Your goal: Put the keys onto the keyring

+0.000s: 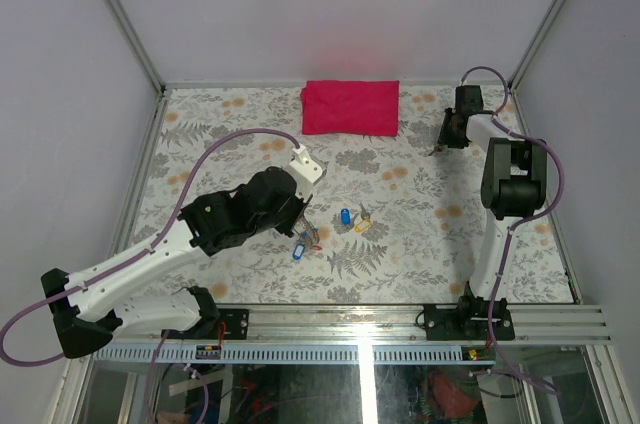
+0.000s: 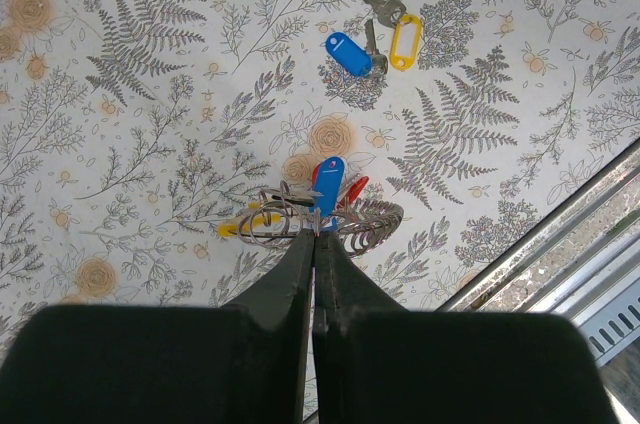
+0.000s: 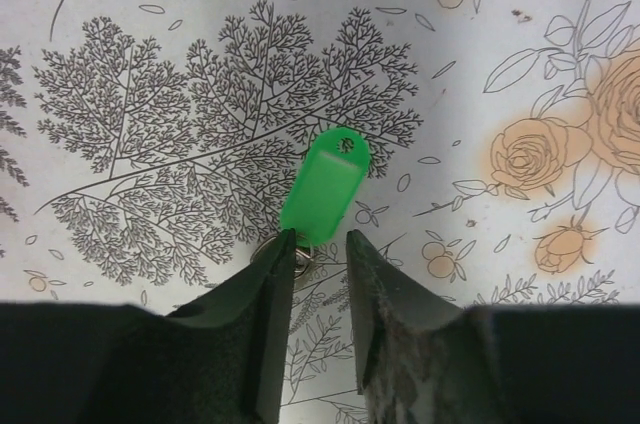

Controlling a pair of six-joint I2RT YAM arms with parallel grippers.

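My left gripper is shut, pinching a thin silvery piece at the keyring, whose wire loops hang from the tips above the table. A blue tag, a red tag and a yellow tag cluster on that ring. Farther off lie two more keys with a blue tag and a yellow tag; they also show in the top view. My right gripper is open, low over a green tag, with its key's metal head at the left finger.
A red cloth lies at the back middle of the flowered table. The metal rail of the near edge runs to the right of the left gripper in the left wrist view. The right arm reaches to the back right corner.
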